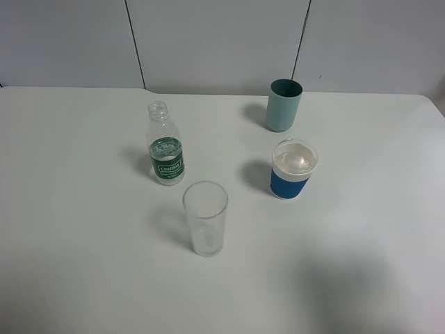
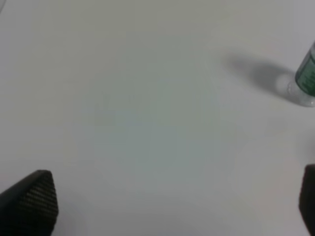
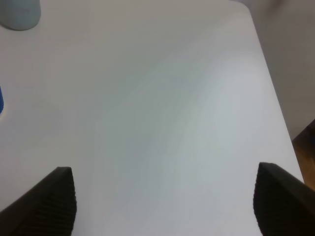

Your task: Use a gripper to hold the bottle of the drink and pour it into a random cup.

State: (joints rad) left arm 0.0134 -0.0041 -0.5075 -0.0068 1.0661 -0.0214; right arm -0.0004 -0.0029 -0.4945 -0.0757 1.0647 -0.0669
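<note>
The small clear bottle of the drink [image 1: 165, 154] with a green label stands upright and uncapped on the white table, left of centre. Its base also shows at the edge of the left wrist view [image 2: 307, 81]. The white cup with a blue band [image 1: 293, 169] stands to its right; a sliver of blue shows in the right wrist view [image 3: 1, 104]. Neither arm shows in the exterior high view. My left gripper [image 2: 177, 206] is open and empty, well away from the bottle. My right gripper [image 3: 165, 201] is open and empty over bare table.
A tall clear glass [image 1: 205, 218] stands in front of the bottle. A plain teal cup [image 1: 284, 105] stands behind the blue-banded cup and shows in the right wrist view [image 3: 19, 14]. The table's right edge [image 3: 275, 88] is near my right gripper.
</note>
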